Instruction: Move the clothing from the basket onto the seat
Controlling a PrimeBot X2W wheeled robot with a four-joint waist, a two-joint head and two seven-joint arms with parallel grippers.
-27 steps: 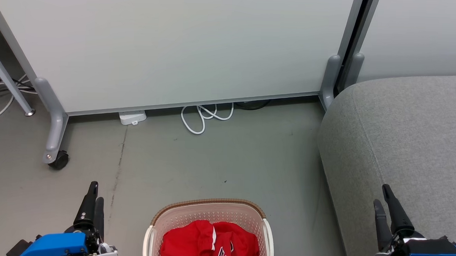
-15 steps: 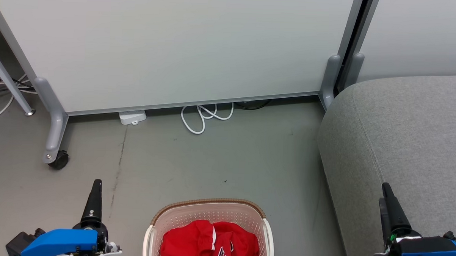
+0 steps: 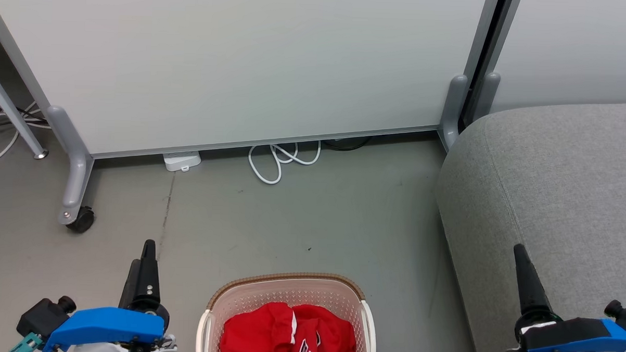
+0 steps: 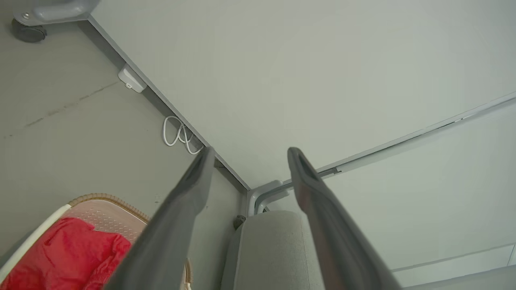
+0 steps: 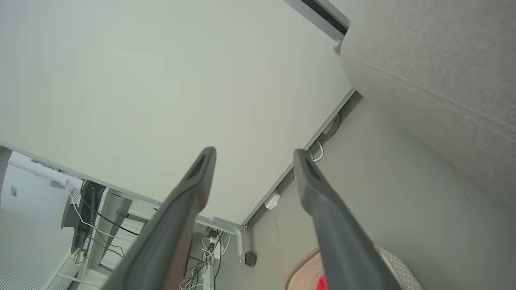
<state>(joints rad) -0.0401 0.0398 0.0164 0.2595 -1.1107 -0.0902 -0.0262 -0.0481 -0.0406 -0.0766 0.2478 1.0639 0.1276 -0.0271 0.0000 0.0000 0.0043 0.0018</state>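
The clothing (image 3: 286, 334) lies in the basket (image 3: 287, 278) beside the seat (image 3: 552, 179). The left gripper (image 4: 250, 150) and right gripper (image 5: 254, 150) stand wide and empty, probably ready to reach in.

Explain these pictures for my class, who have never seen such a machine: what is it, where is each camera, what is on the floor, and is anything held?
The machine is a wheeled robot with two arms, each ending in a gripper with two long dark fingers. One picture comes from a camera on its head, looking down; the other two come from cameras on its wrists, looking along the fingers. The left gripper and right gripper are both open and hold nothing. On the floor stands a cream basket with red clothing inside. A grey couch stands to the robot's right, and a white cable lies by the wall panel.
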